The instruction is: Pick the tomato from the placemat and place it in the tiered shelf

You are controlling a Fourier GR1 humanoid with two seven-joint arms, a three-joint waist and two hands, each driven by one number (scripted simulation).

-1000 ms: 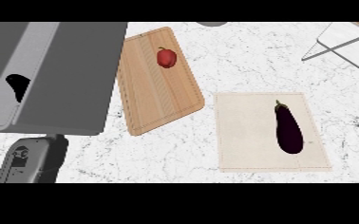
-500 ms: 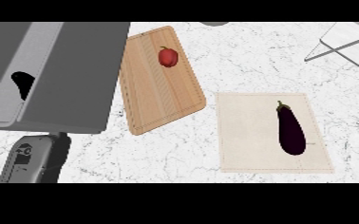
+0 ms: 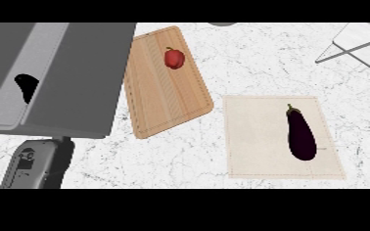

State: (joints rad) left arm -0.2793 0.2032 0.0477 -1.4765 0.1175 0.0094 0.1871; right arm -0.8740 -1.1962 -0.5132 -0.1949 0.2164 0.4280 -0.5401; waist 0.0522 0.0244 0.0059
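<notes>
The tomato (image 3: pixel 174 58) sat untouched near the far end of a wooden board (image 3: pixel 165 98), not on the placemat (image 3: pixel 260 137), which carried only an eggplant (image 3: pixel 301 132) toward the counter's right edge. A big grey arm (image 3: pixel 69 78) blocked the left, neither hand showed, so their state couldn't be told, and only the shelf's (image 3: pixel 345 46) corner peeked in at far right.
</notes>
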